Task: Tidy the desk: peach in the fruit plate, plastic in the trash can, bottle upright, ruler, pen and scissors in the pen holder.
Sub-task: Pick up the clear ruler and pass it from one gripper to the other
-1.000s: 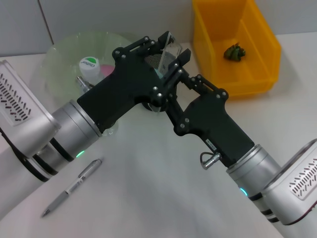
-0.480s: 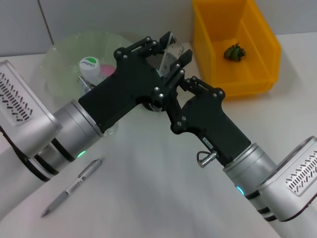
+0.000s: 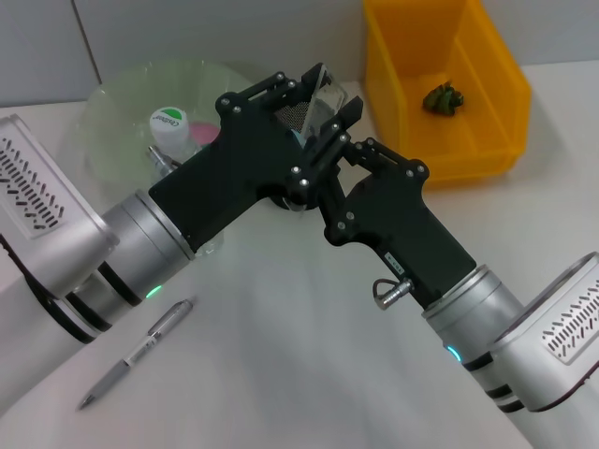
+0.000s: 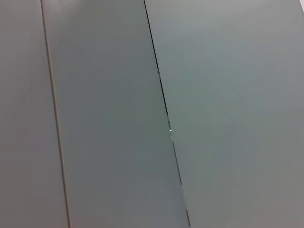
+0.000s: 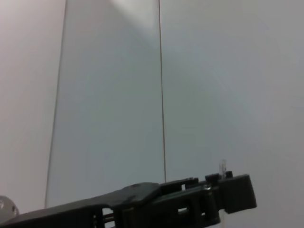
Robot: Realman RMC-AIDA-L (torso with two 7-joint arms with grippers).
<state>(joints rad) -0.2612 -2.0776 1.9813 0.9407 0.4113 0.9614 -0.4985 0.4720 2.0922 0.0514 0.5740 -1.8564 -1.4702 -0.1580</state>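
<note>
Ruler point(image 3: 325, 94) upright between left gripper point(image 3: 314, 98) jaws — over pen holder point(image 3: 298, 117)

The left wrist view shows only flat grey wall panels point(image 4: 109, 118). A thin dark seam point(image 4: 166, 118) runs from the top edge, slightly right of centre, down to the bottom edge, slanting toward the lower right. A fainter pale seam point(image 4: 54, 118) runs down the left part of the frame. No hand or object appears.
</note>
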